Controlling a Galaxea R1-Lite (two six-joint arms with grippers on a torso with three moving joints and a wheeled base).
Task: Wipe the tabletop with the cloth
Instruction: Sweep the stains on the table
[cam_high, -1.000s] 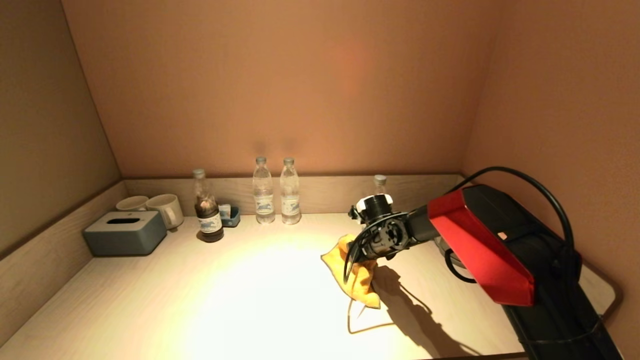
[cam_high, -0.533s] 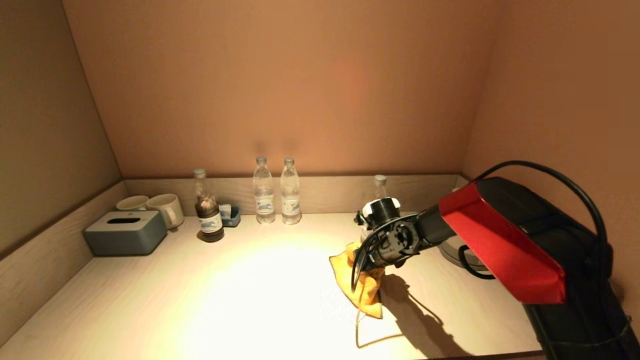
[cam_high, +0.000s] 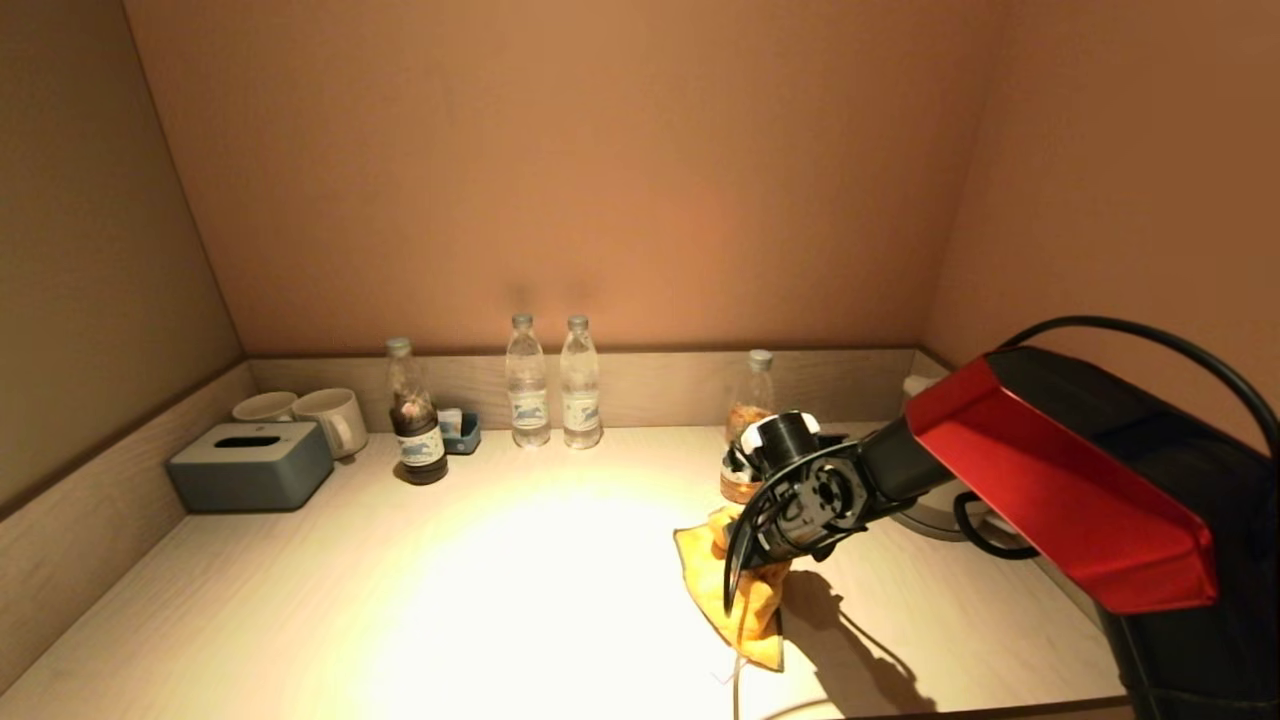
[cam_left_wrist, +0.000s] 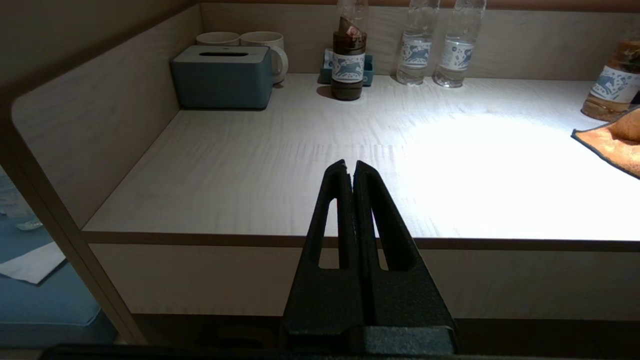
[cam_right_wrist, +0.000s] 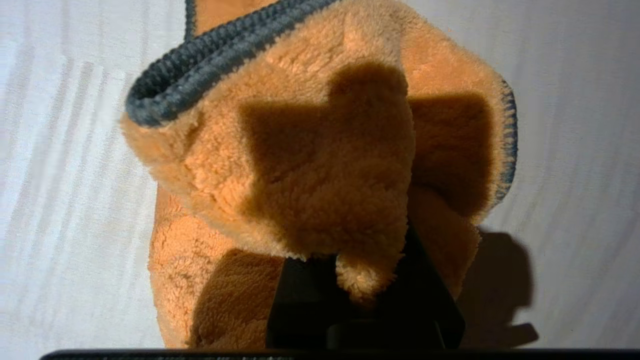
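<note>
An orange cloth (cam_high: 735, 590) with a dark hem lies bunched on the light wooden tabletop (cam_high: 480, 590), right of the middle, near the front edge. My right gripper (cam_high: 755, 560) points down into it and is shut on a fold of the cloth (cam_right_wrist: 320, 165); its fingertips are buried in the pile. The cloth's edge also shows in the left wrist view (cam_left_wrist: 612, 142). My left gripper (cam_left_wrist: 350, 172) is shut and empty, parked higher than the tabletop and before the table's front edge, out of the head view.
Along the back wall stand a grey tissue box (cam_high: 250, 465), two mugs (cam_high: 325, 420), a dark bottle (cam_high: 415, 425), two clear water bottles (cam_high: 550, 385) and a bottle of amber drink (cam_high: 745, 430) just behind the right gripper. A kettle (cam_high: 940, 510) sits at right.
My right gripper has dragged the cloth toward the front edge and to the right across the tabletop. The amber bottle behind it has come into view. The left arm has not moved.
</note>
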